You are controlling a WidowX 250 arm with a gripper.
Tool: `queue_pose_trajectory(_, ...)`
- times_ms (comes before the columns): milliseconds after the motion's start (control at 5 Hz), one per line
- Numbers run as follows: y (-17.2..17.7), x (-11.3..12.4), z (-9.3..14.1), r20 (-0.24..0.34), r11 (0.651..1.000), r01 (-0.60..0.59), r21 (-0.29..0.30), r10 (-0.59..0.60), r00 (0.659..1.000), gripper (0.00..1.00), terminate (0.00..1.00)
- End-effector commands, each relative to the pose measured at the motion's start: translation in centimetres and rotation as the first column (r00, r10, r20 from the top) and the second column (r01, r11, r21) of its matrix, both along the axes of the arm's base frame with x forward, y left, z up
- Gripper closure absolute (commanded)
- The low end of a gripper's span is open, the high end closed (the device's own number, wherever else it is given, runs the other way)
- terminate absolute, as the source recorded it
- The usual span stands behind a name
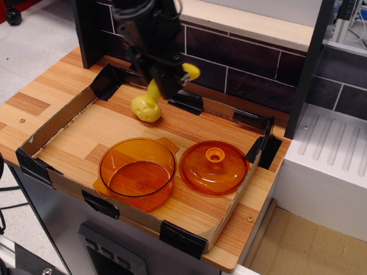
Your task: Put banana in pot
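Note:
My gripper (166, 85) is shut on the bright-yellow banana (152, 91) and holds it in the air above the back of the tray. One end of the banana sticks out to the right of the fingers, the other hangs down to the left, in front of the potato. The transparent orange pot (137, 172) stands open and empty at the tray's front, below and in front of the gripper.
A lumpy pale-yellow potato (146, 110) lies at the back of the cardboard-edged tray (57, 123). The flat orange lid (214, 167) with a centre knob lies right of the pot. A dark tiled wall (252, 63) stands behind.

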State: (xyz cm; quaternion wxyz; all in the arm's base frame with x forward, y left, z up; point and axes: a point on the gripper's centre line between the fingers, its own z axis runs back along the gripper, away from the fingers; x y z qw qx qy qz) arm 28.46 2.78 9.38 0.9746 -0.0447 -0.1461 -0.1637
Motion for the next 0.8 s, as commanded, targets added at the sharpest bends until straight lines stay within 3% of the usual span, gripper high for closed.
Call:
queue_pose_trajectory(0,0.6,-3.9,-1.7,-0.015,0.993,0.090,0.080,-0.089,0.996,1.00,0.00)
queue_pose_trajectory(400,0.5,-5.6,-3.5,-0.040,0.977,0.154,0.149,-0.150,0.988,1.00,0.00)
queue_pose_trajectory(600,0.4,-5.5,-3.4,-0.042,0.976,0.164,0.144,-0.159,0.986,0.00,0.00)
